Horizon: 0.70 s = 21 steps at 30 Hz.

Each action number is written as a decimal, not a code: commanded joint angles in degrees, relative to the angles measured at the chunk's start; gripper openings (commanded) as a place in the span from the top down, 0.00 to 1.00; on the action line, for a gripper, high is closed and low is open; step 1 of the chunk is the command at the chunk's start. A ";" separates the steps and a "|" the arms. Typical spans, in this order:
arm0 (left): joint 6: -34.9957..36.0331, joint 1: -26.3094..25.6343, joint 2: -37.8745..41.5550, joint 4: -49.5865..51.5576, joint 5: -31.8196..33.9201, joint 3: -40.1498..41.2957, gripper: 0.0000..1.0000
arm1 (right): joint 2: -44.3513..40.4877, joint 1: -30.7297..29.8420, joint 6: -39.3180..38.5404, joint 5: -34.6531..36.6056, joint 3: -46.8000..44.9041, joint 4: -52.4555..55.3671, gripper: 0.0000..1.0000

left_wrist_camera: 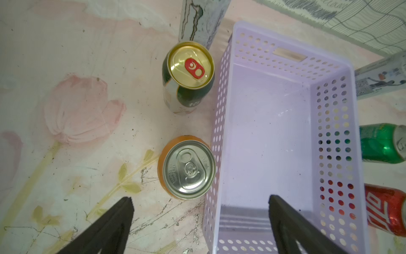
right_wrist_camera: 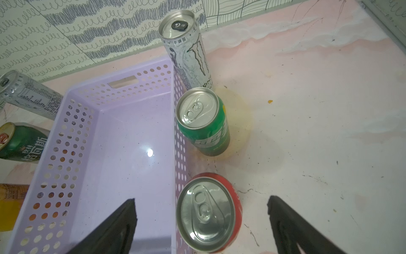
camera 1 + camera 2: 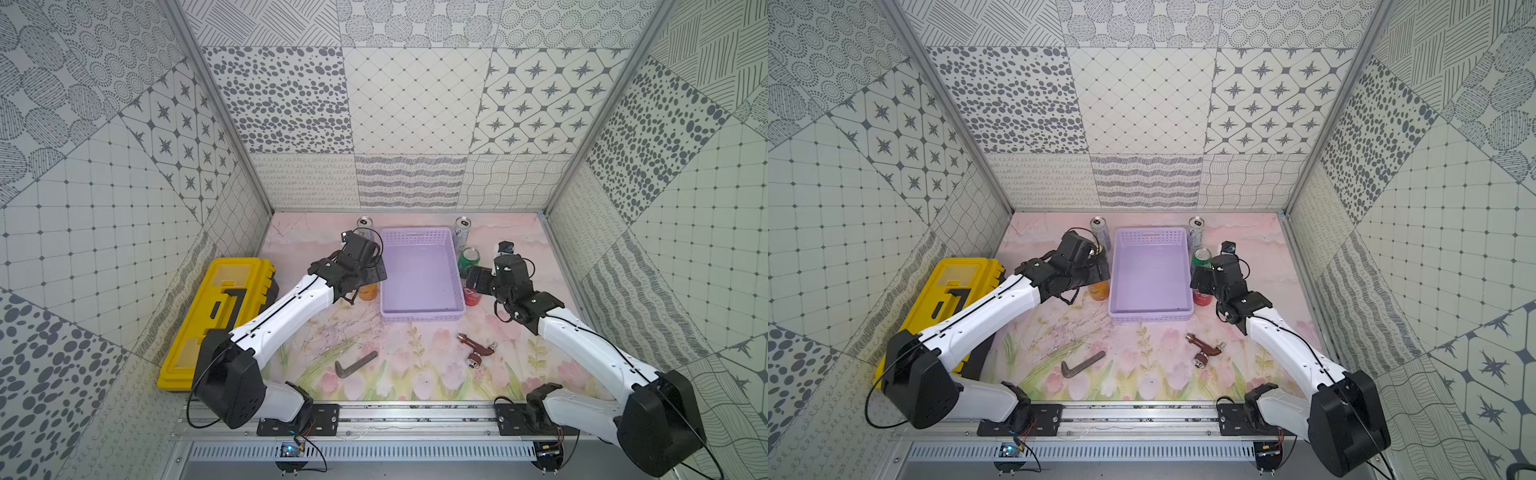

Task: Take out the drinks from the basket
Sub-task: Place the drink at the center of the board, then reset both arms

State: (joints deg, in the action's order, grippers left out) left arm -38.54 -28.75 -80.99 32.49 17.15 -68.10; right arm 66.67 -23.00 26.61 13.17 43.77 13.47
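Note:
The lavender basket [image 3: 415, 316] [image 3: 1150, 316] stands with nothing in it. Outside its left wall [image 1: 219, 132] stand a slim silver can [image 3: 365, 226], a dark green gold-topped can [image 1: 189, 74] and an orange can [image 1: 189, 169]. Along its right wall [image 2: 180, 136] stand a slim silver can [image 2: 186, 50], a green can [image 2: 202, 121] and a red can [image 2: 206, 213]. My left gripper [image 1: 200, 198] hangs open astride the left wall, just short of the orange can. My right gripper [image 2: 201, 199] hangs open above the red can, with gaps on both sides.
A yellow toolbox [image 3: 216, 320] lies at the left wall under the left arm. A dark L-shaped key [image 3: 355, 365] and a reddish brass tap [image 3: 476, 349] lie on the flowered mat in front of the basket. Patterned walls close in three sides.

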 commanded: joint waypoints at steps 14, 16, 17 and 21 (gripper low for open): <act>18.40 3.44 0.72 -21.72 24.74 6.62 0.00 | -2.43 0.29 1.07 1.07 -1.42 -2.49 0.03; 22.56 4.45 -1.62 -25.04 26.09 7.16 0.00 | -2.43 0.35 1.07 0.98 -1.54 -2.66 0.03; 23.61 5.09 -2.55 -25.76 26.36 7.10 0.00 | -2.43 0.31 1.12 0.90 -1.49 -2.73 0.03; 27.01 9.89 -4.65 -31.55 23.82 9.92 0.00 | -2.50 0.34 1.16 0.64 -1.59 -2.84 0.03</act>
State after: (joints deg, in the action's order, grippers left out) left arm -21.74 -22.57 -83.79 14.15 36.93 -60.49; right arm 65.19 -23.00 26.79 13.56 42.94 12.99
